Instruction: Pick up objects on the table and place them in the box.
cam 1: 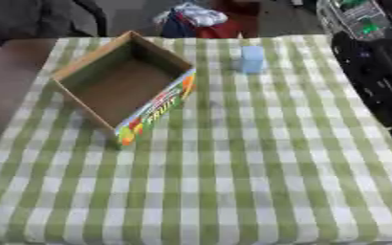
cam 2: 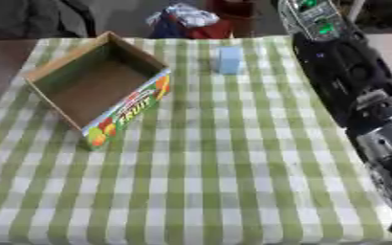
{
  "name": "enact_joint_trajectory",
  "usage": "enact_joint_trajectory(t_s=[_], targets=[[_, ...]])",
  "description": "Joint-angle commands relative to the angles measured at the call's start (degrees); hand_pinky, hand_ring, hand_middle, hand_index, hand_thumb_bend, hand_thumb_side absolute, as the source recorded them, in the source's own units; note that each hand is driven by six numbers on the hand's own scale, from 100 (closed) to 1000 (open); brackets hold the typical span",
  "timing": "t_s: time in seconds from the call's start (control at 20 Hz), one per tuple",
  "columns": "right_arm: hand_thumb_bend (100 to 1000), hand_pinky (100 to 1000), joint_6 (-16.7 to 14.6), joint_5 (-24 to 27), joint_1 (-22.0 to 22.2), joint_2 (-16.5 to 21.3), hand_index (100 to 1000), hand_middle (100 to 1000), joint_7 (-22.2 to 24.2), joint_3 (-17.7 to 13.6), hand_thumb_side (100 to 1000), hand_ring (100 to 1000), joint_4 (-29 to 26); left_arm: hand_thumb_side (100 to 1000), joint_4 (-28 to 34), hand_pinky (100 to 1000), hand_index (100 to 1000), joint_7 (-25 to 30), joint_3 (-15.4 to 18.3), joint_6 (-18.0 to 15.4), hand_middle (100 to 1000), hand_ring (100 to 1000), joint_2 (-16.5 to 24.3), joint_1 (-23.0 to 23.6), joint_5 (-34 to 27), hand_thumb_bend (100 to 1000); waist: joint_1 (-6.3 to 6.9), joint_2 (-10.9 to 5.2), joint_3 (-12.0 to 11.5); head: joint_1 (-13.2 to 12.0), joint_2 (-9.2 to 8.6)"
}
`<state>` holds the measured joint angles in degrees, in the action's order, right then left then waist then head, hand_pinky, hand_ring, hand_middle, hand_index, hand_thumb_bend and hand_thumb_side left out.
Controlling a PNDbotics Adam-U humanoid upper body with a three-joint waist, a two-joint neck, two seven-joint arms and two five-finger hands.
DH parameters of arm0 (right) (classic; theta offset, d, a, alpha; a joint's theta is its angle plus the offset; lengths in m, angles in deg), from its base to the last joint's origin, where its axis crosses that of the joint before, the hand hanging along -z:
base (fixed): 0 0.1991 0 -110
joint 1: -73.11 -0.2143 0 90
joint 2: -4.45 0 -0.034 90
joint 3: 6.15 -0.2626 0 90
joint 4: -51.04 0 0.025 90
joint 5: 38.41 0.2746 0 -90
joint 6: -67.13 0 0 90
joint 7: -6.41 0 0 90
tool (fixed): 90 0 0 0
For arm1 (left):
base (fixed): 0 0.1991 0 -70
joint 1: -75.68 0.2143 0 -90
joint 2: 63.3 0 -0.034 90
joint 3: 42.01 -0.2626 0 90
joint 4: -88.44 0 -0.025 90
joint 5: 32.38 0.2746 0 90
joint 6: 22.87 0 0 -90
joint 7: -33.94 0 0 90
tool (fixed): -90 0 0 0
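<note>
**Block waiting, box empty: the task is barely starting**

The one loose thing showing is a pale blue block (cam 1: 251,59), standing upright near the desk's far edge, right of centre. Nothing is touching it. No other pickable object is showing anywhere on the cloth.

The box (cam 1: 124,86), an open cardboard tray with a bright fruit print along its near wall, is sitting to the block's left, turned at an angle to the desk's edges. It is lying well apart from the block, with a stretch of bare cloth between them. Its brown floor is showing bare, so by these views nothing is lying in it.

The desk (cam 1: 233,182) is wearing a green-and-white checked cloth, and its whole near half is carrying nothing.

The right arm (cam 2: 350,81) is running down the right side of the right eye view, dark with silver joints, beside the desk's edge and near the block only at its upper part. The right hand itself is not showing clearly; a dark shape is sitting at the lower right corner, and I cannot tell whether its fingers are wide or curled. The left hand is appearing in neither view.

Judging by this, no placement is done yet: the block is waiting to be reached, grasped, carried left and set down inside the box.
</note>
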<state>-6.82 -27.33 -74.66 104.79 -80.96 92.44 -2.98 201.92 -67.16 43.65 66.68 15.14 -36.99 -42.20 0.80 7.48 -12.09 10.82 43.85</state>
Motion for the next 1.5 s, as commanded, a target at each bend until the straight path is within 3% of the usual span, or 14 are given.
enact_joint_trajectory(t_s=[0.05,0.35,0.45,0.55,0.6,0.75,0.8,0.9,1.2,1.5], targets=[[100,692,-2.6,-3.2,-2.1,0.6,955,893,2.9,-0.7,327,885,4.1,687,1.1,632,835,0.2,-0.1,0.0,640,675,0.2,-1.0,-0.2,149,0.18,-0.68,-0.1,0.3,0.26],[100,727,-8.3,-8.8,-3.9,0.7,975,910,8.6,2.1,295,907,13.2,687,1.1,632,835,0.3,-0.1,0.0,640,675,0.1,-1.0,-0.2,149,0.24,-0.67,-0.2,0.5,0.26],[100,753,-13.5,-17.4,-4.5,0.6,985,932,13.0,1.5,251,927,17.8,687,1.1,632,835,0.2,0.0,0.0,640,675,0.1,-0.9,-0.2,150,0.34,-0.63,-0.2,0.5,0.26],[100,777,-19.7,-28.9,-5.0,0.2,994,945,17.3,-1.8,171,946,21.9,687,1.1,632,835,0.2,0.0,0.0,640,675,0.1,-0.9,-0.2,150,0.45,-0.59,-0.1,0.4,0.26],[100,789,-21.9,-33.3,-5.1,0.0,999,955,18.7,-3.1,222,955,23.2,687,1.1,632,836,0.2,0.0,-0.1,640,675,0.1,-0.9,-0.2,149,0.48,-0.56,-0.1,0.5,0.26],[100,811,-26.0,-42.7,-5.4,-0.1,1000,968,21.4,-4.9,171,970,24.5,687,1.1,632,836,0.2,0.0,0.0,640,675,0.1,-0.9,-0.2,150,0.57,-0.48,-0.1,0.6,0.26],[100,824,-27.0,-45.0,-5.4,-0.1,1000,974,21.8,-5.3,119,979,24.5,687,1.1,632,836,0.2,0.0,0.0,640,675,0.1,-0.9,-0.2,150,0.61,-0.45,-0.1,0.7,0.26],[100,831,-28.6,-48.5,-5.5,-0.2,1000,976,22.4,-5.9,100,983,24.5,687,1.1,631,836,0.2,0.0,0.0,640,675,0.1,-0.9,-0.3,150,0.68,-0.40,-0.2,0.8,0.26],[100,849,-31.4,-53.6,-5.9,-0.4,1000,989,22.8,-6.4,117,990,23.4,687,1.1,631,837,0.3,0.0,0.0,640,676,0.0,-1.0,-0.4,150,0.85,-0.29,-0.7,1.3,0.26],[242,860,-33.5,-58.0,-6.2,-0.9,1000,985,23.5,-5.6,192,988,21.1,687,1.1,631,837,0.5,-0.2,0.0,640,676,0.0,-1.2,-0.5,151,0.96,-0.14,-1.4,1.9,0.26]])
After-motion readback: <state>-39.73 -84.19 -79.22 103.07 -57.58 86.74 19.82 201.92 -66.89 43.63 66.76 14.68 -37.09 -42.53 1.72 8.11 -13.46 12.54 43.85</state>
